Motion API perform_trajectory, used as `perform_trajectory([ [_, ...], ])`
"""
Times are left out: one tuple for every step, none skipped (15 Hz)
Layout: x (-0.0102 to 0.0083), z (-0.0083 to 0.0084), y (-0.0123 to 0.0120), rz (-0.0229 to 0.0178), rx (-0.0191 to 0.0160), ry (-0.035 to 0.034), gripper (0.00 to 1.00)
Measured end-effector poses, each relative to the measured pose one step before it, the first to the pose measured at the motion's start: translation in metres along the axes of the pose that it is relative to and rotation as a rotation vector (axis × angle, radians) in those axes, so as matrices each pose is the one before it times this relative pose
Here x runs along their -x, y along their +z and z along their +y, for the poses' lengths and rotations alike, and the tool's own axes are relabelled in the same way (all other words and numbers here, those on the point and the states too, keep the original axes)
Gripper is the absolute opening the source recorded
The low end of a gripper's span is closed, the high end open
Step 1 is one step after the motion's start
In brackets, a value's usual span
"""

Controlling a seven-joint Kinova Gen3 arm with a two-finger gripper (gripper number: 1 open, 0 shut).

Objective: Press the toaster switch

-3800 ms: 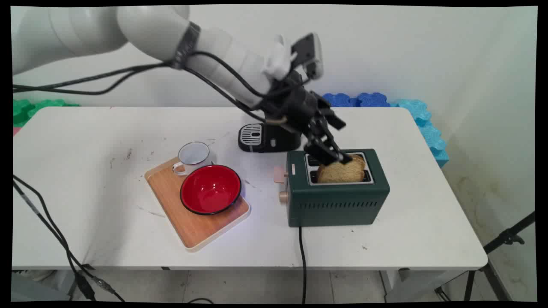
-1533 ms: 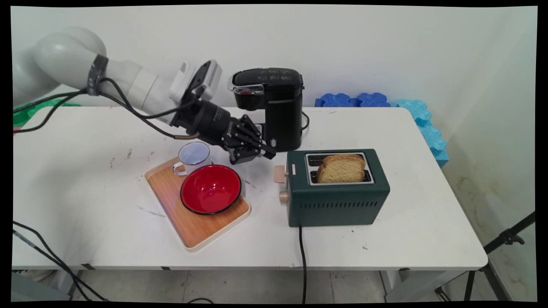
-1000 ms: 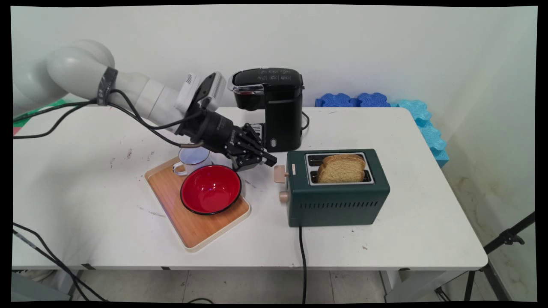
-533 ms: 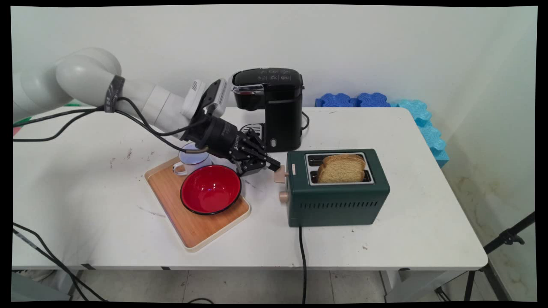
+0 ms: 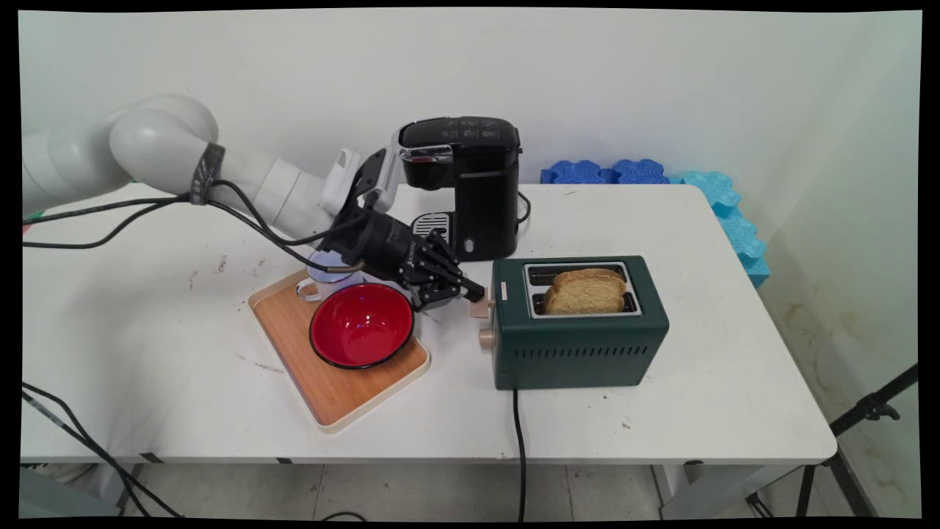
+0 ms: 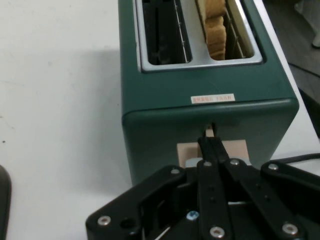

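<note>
— What do we have nearest us on the white table (image 5: 661, 411)?

— We see a wooden tray (image 5: 334, 393) at the near left, carrying a red bowl (image 5: 360, 324) and, behind it, a white mug (image 5: 312, 285) partly hidden by the arm. Right of the tray stands a green toaster (image 5: 580, 345), its black cord (image 5: 518, 441) running off the near edge. A slice of toast (image 5: 585, 291) stands upright in the toaster's near slot; the far slot looks empty.

— And the gripper?

— We find the gripper (image 5: 474, 292) low over the table between bowl and toaster, its two fingers pressed together with no gap. In the hand view their tips (image 6: 211, 145) rest on the tan lever (image 6: 237, 148) at the toaster's left end, just below the slot the lever rides in. A small round knob (image 5: 485, 339) sits under that lever.

— Farther back?

— We see a black coffee maker (image 5: 470, 187) just behind the toaster's left end, and blue foam mats (image 5: 646, 173) against the wall beyond the table's far right corner.
</note>
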Motion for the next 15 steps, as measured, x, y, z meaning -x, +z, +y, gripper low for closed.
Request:
perform_trajectory([
  [0.00078, 0.00021, 0.00136, -0.00099, -0.00021, -0.00167, 0.0],
  [0.00067, 0.00017, 0.00118, -0.00118, 0.00007, -0.00074, 0.0],
  [0.00099, 0.00025, 0.00124, -0.0017, -0.00006, -0.00071, 0.0],
  [0.001, 0.00025, 0.0011, -0.00197, 0.00016, -0.00006, 0.0],
  [0.00136, 0.00033, 0.00111, -0.00245, -0.00013, -0.00048, 0.0],
  [0.00122, 0.0002, 0.00132, -0.00264, 0.00013, -0.00044, 0.0],
  [0.00132, 0.0001, 0.00113, -0.00258, -0.0002, -0.00031, 0.0],
  [0.00128, 0.00003, 0.00105, -0.00252, -0.00032, -0.00058, 0.0],
  [0.00114, -0.00005, 0.00116, -0.0025, -0.00035, -0.00002, 0.0],
  [0.00091, -0.00005, 0.00103, -0.00228, -0.0006, -0.00023, 0.0],
  [0.00061, 0.00002, 0.00068, -0.00152, 0.0001, -0.00037, 0.0],
  [0.00082, -0.00004, 0.00097, -0.00211, -0.00052, -0.00074, 0.0],
  [0.00053, 0.00001, 0.00079, -0.0016, 0.00017, -0.00042, 0.0],
  [0.00079, 0.00009, 0.00098, -0.00222, -0.00032, -0.00054, 0.0],
  [0.00068, 0.0002, 0.00042, -0.0015, -0.00049, -0.00089, 0.0],
])
